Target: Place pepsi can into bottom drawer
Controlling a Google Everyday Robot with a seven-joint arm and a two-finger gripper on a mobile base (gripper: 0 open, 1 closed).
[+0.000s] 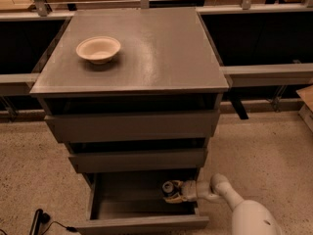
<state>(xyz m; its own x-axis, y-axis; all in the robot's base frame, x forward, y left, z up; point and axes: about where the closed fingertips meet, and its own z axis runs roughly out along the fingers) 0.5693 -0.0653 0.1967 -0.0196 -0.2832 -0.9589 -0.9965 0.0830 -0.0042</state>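
Observation:
The bottom drawer (142,223) of the grey-brown cabinet stands pulled open at the lower middle. The pepsi can (168,188), dark with a silver top, is upright inside the drawer near its right side. My gripper (172,192) reaches in from the right over the drawer's right wall and is shut on the can. The white arm (244,213) runs off to the lower right. The can's base is hidden by the fingers, so I cannot tell whether it rests on the drawer floor.
A beige bowl (98,49) sits on the cabinet top (156,58) at the left. Two wider drawers (132,126) overhang the open one. Dark shelving flanks the cabinet. A black cable (41,219) lies on the speckled floor at lower left.

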